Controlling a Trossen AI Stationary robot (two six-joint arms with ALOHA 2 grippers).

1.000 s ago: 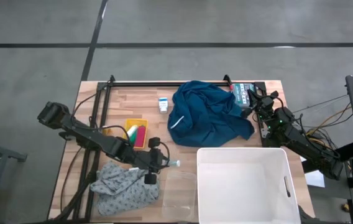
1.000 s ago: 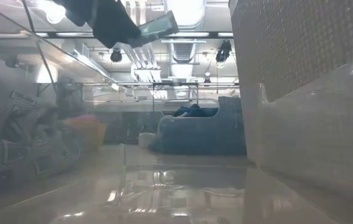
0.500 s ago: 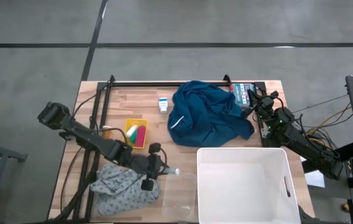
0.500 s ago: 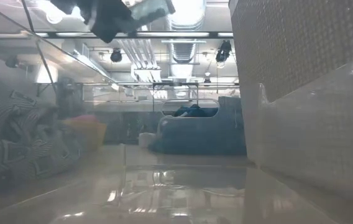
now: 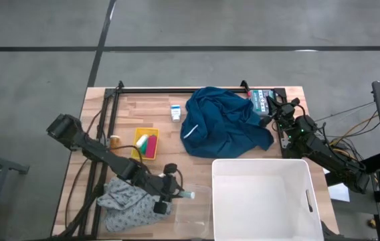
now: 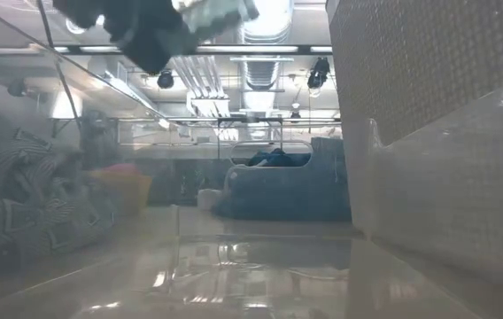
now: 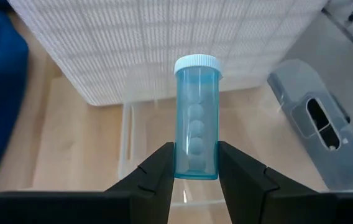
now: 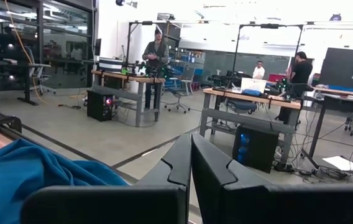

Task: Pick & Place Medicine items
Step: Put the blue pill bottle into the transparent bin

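Observation:
My left gripper (image 5: 171,193) hangs over the table's near edge, between the grey cloth (image 5: 131,204) and the white bin, shut on a clear blue pill vial (image 7: 196,124) with a white cap and white pills inside. That vial (image 5: 184,195) hovers over a clear plastic tray (image 5: 194,206). The small white carton with blue print (image 5: 175,112) lies flat at the far side beside the blue cloth (image 5: 223,124). A small orange-amber item (image 5: 115,140) sits left of a yellow tray. My right gripper (image 5: 273,107) waits at the far right corner, shut. My left gripper pinches the vial's closed bottom end (image 7: 196,169) between its two fingers (image 7: 159,180), one on either side. The fingers come from the table's left and the vial sticks out past them along their line, cap (image 7: 196,63) leading. It is lifted clear of the table.
The white bin (image 5: 263,201) fills the near right and stands close in front of the vial (image 7: 164,43). The clear tray has an end wall with a handle hole. The yellow tray (image 5: 146,144) holds small items. A black frame (image 5: 176,90) lines the far edge.
My left gripper has carried the vial toward the table's near edge and a little right, from beside the yellow tray to over the clear tray, staying shut on it. The arm's move has uncovered the orange-amber item.

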